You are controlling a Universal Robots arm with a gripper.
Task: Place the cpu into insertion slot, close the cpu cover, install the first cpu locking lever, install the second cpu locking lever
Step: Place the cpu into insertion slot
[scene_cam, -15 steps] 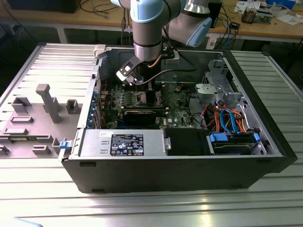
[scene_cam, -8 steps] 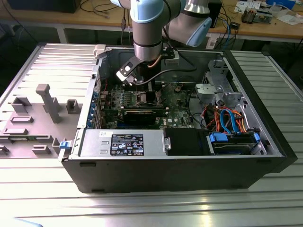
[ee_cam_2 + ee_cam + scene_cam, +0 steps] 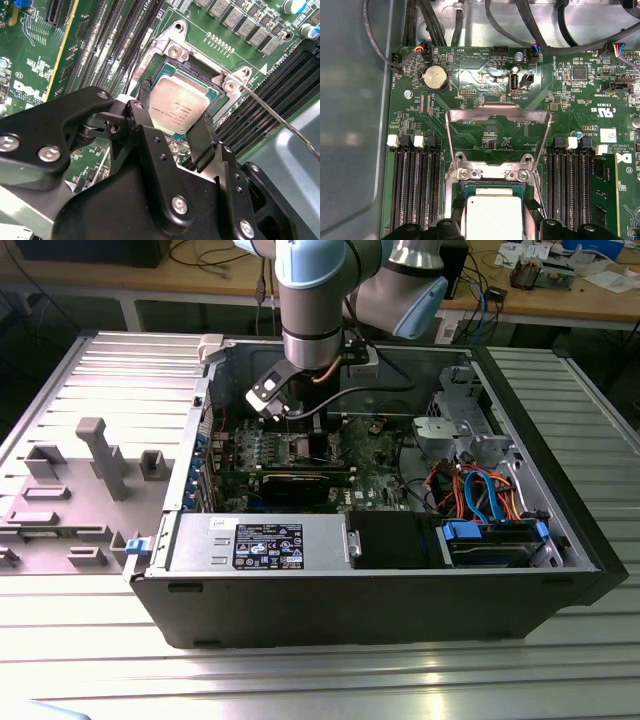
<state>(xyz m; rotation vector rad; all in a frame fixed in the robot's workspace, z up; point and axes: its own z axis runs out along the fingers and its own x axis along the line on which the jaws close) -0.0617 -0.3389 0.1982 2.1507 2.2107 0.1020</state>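
1. The gripper (image 3: 175,105) is closed on the cpu (image 3: 181,100). In the second wrist view one black finger (image 3: 145,92) stands against each of two opposite edges of the chip.
2. The cpu sits directly over the slot (image 3: 199,79), inside the slot's metal rim. It looks low and close to level with that rim. Whether it is fully seated, I cannot tell. I judge the first step to be in hand but not finished, since the grip is not released.
3. The cover (image 3: 497,112) is open. It is swung back from the slot on the side away from the gripper, and the green board (image 3: 485,75) shows through its window. Closing it is left to do.
4. A thin lever (image 3: 280,117) juts out from one corner of the slot, unlatched. I cannot make out the other lever with certainty. Both lever steps are left to do.
5. What each view adds:
   - For finger contact and the free lever, go by the second wrist view.
   - For the cover's position beyond the slot, go by the first wrist view.
   - For the wider setting, go by the exterior view. It shows the arm (image 3: 315,300) reaching down into the open case (image 3: 400,580), with the gripper above the slot.
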